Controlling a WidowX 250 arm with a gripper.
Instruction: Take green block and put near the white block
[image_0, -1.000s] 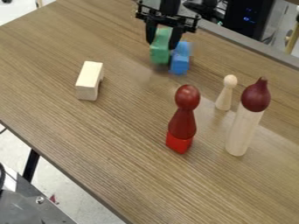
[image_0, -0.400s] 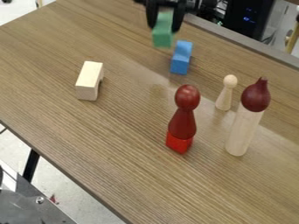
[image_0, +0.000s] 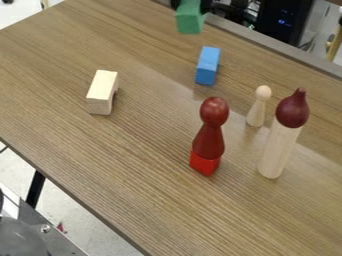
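Black two-finger gripper (image_0: 191, 6) clamped on green block (image_0: 190, 21), raised at table's (image_0: 150, 145) far edge, blue block (image_0: 208, 65) nearby, pale wooden block (image_0: 102, 92) well apart.

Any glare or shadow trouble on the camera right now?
Camera view: a pale sheen on the table right of center, around the small pale peg; white block brightest on top, with a darker front end; green block lighter above, darker on its near face.

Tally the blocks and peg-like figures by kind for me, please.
Blocks: 3 (green block, blue block, white block)
Figures: 3 (dark red figure counted with its red base, small pale figure, tall red-topped figure)
Total: 6
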